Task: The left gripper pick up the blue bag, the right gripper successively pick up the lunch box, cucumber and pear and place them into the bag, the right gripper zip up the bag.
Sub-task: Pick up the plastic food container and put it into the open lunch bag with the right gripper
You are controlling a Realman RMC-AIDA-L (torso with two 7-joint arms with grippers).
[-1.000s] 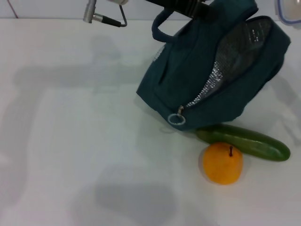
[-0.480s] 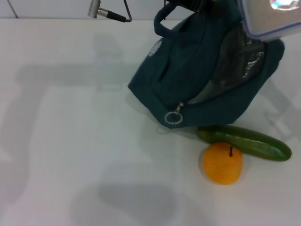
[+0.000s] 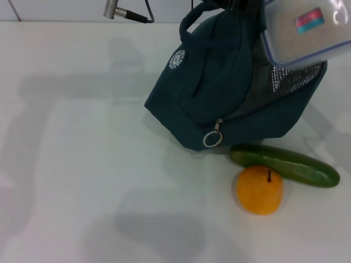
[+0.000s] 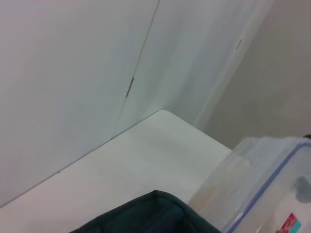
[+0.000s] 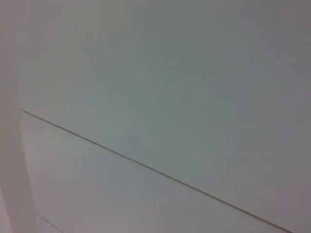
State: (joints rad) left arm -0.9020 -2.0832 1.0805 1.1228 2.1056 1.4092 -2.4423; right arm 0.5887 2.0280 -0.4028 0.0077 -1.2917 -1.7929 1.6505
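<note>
The blue bag (image 3: 230,93) hangs tilted by its handle, lunch box (image 3: 304,33) over its open mouth. Cucumber (image 3: 283,165) and pear (image 3: 259,189) lie touching on the table (image 3: 82,164). Both claws are closed on something.

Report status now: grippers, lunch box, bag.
Left gripper partly in view. Lunch box in the air over the open blue bag, not yet inside. Cucumber and pear on the table beside the bag, clear of the opening.
</note>
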